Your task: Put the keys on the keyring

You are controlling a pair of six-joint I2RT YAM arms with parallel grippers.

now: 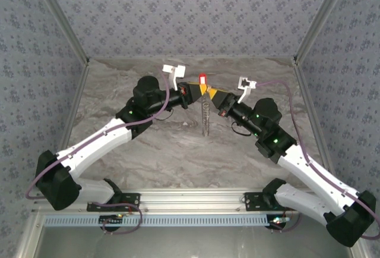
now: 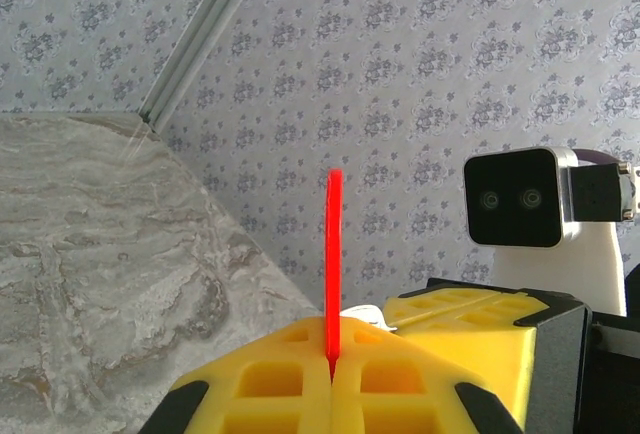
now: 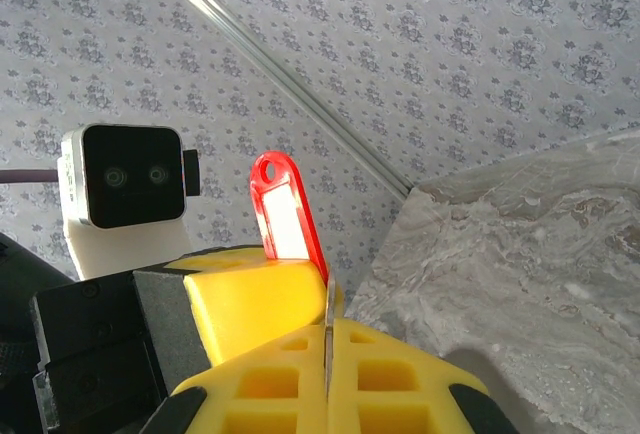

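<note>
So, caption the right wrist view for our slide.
Right hand shut on thin silver metal edge beneath upright red plastic key tag.

Red key [image 3: 283, 216] tag, yellow jaws, grey marbled table [image 1: 178, 151], floral walls [image 1: 178, 8]

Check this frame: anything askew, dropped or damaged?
Nothing stands out. The left fingers pinch the red key tag upright. The right fingers pinch a thin metal edge beside it. A grey chain-like strand trails below them, undamaged as far as visible.
</note>
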